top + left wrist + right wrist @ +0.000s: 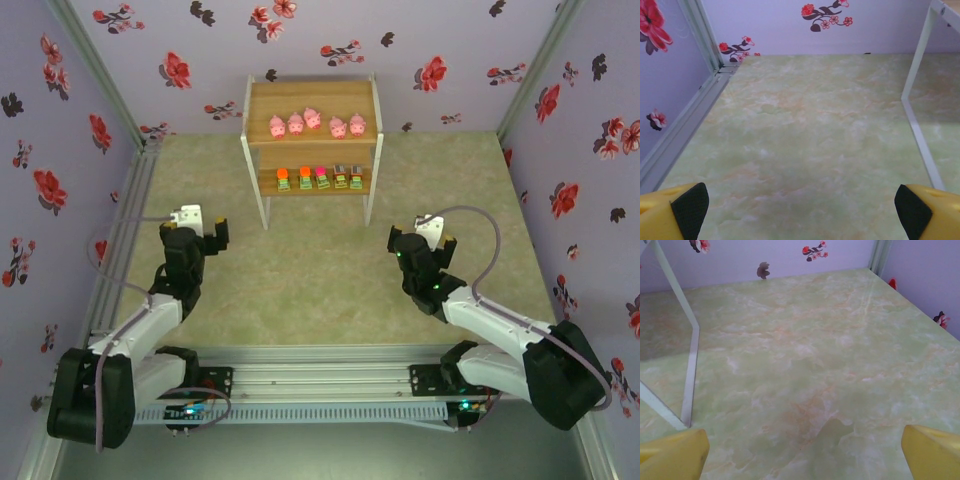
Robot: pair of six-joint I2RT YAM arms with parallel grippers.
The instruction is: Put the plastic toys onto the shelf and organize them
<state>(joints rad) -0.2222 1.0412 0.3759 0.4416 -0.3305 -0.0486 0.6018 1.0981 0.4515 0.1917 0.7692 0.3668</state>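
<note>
toys [313, 119] on shelf [311, 93], details indistinct

Bright even light, soft shadows, sharp focus.

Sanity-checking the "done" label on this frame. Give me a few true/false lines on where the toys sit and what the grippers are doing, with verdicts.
1. All five pink pigs stand on the top tier of the shelf. True.
2. The green-based blocks lie on the table in front of the shelf. False: they sit in a row on the lower tier.
3. The left gripper is open and holds nothing. True.
4. The right gripper is clamped on a pig. False: it is open and empty.
5. Both grippers are short of the shelf, on its near side. True.
</note>
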